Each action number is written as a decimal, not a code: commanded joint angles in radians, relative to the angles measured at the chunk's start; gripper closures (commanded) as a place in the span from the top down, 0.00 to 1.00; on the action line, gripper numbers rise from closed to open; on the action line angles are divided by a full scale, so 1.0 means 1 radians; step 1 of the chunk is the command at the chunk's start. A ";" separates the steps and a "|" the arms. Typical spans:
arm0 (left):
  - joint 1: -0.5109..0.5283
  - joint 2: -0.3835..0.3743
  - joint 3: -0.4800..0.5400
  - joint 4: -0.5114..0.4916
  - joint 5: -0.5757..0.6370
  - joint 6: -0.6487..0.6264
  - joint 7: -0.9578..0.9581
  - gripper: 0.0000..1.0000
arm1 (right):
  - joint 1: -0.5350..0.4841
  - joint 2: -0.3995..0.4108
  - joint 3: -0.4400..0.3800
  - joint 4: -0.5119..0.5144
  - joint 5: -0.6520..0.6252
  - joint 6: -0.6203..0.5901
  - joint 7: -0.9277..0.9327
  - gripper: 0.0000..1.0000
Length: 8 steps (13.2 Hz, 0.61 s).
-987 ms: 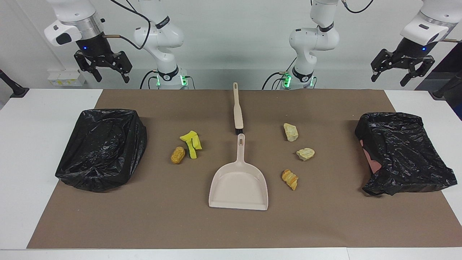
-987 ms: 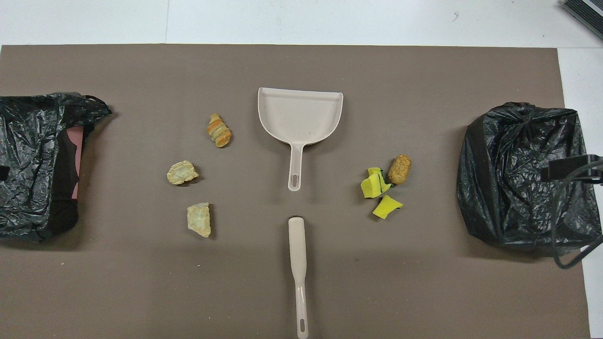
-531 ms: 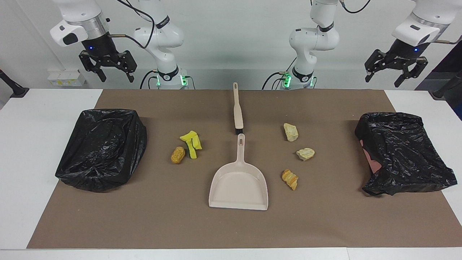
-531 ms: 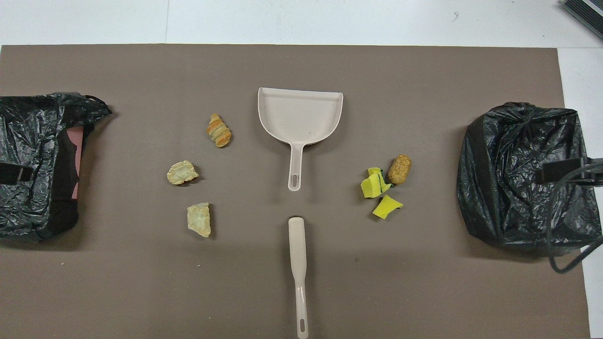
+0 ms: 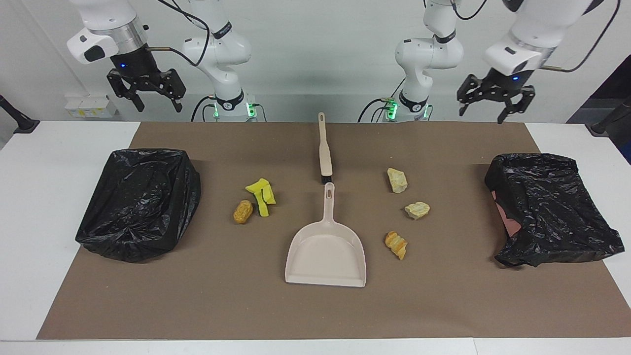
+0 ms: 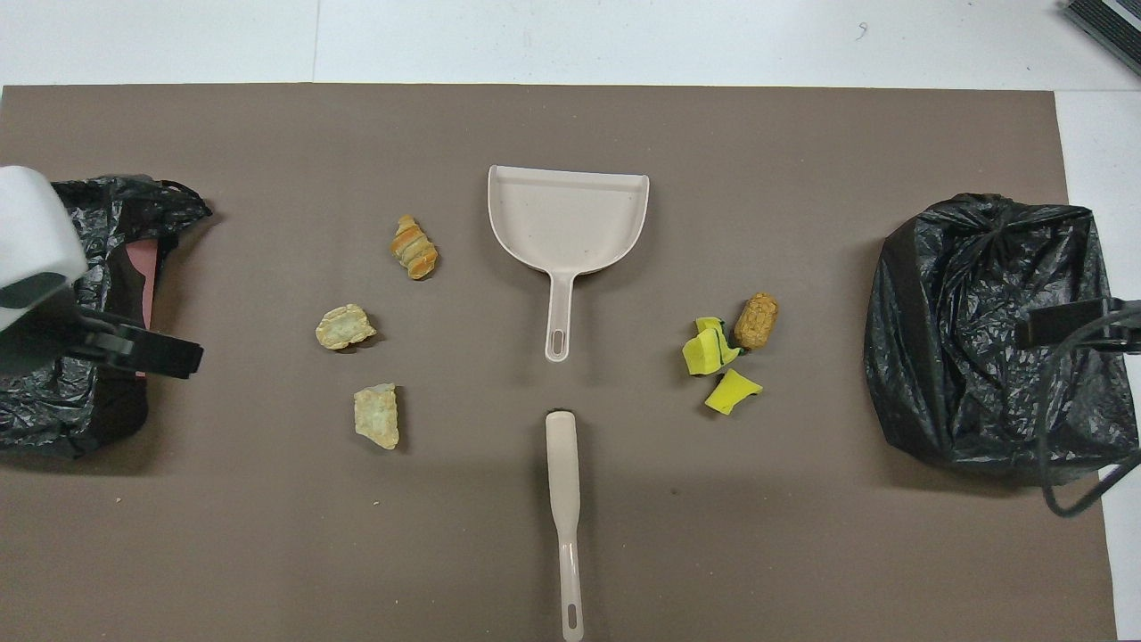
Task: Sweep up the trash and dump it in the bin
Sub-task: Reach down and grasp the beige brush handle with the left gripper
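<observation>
The trash lies on the brown mat. Yellow foam pieces (image 5: 261,196) (image 6: 713,352) and an orange-brown nugget (image 5: 242,211) (image 6: 756,321) lie toward the right arm's end. Two cream chunks (image 5: 397,180) (image 6: 376,415) and an orange-striped chunk (image 5: 396,244) (image 6: 414,248) lie toward the left arm's end. The beige dustpan (image 5: 325,256) (image 6: 567,218) lies between them. The brush (image 5: 324,153) (image 6: 563,499) lies nearer to the robots than the dustpan. My left gripper (image 5: 482,114) (image 6: 134,348) and right gripper (image 5: 154,104) (image 6: 1061,323) hang open and empty, high above the table.
A bin lined with a black bag (image 5: 138,202) (image 6: 980,330) stands at the right arm's end of the mat. A second one (image 5: 552,207) (image 6: 80,267) stands at the left arm's end. White table (image 5: 49,172) surrounds the mat.
My left gripper has moved in from the table's end toward the middle and come lower. My right gripper has hardly moved. Nothing on the mat has moved.
</observation>
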 commanded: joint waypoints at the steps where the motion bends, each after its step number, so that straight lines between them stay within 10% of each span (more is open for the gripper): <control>1: -0.094 -0.115 -0.015 -0.213 0.007 0.140 -0.133 1.00 | 0.006 -0.022 -0.004 -0.024 0.002 -0.002 -0.016 1.00; 8: -0.369 -0.111 -0.015 -0.398 0.007 0.336 -0.484 1.00 | 0.009 -0.024 -0.001 -0.024 0.002 0.000 -0.018 1.00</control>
